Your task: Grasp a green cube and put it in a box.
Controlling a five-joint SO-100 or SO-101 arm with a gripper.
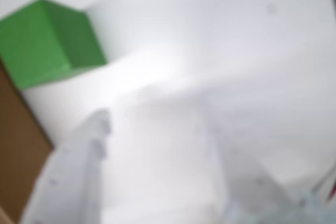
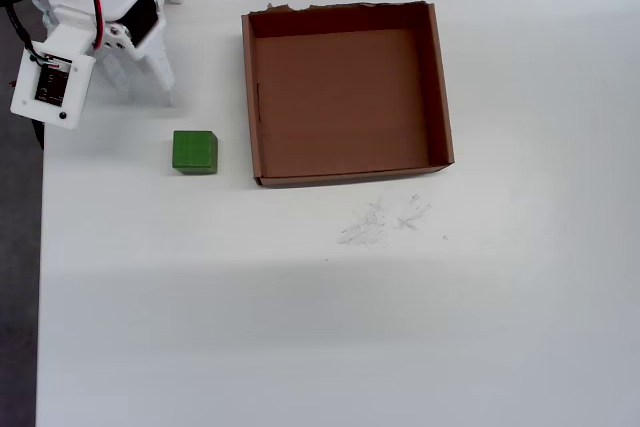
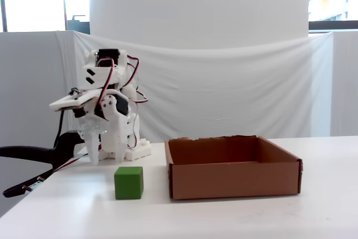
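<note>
Overhead view shows the white tabletop (image 2: 300, 327) carrying the empty box (image 2: 441, 77), with the green cube (image 2: 194, 151) just beside its left wall. The jaws (image 2: 148, 87) are part open and empty, down at the table and apart. A clumsy approach could shove the cube against the cardboard.

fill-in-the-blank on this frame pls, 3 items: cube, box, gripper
1. The green cube sits on the white table, ____ the box.
2. The box holds ____.
3. In the overhead view the gripper is above the cube in the picture and holds ____.
4. In the overhead view the cube lies to the ____ of the box.

Missing words: outside; nothing; nothing; left
</note>
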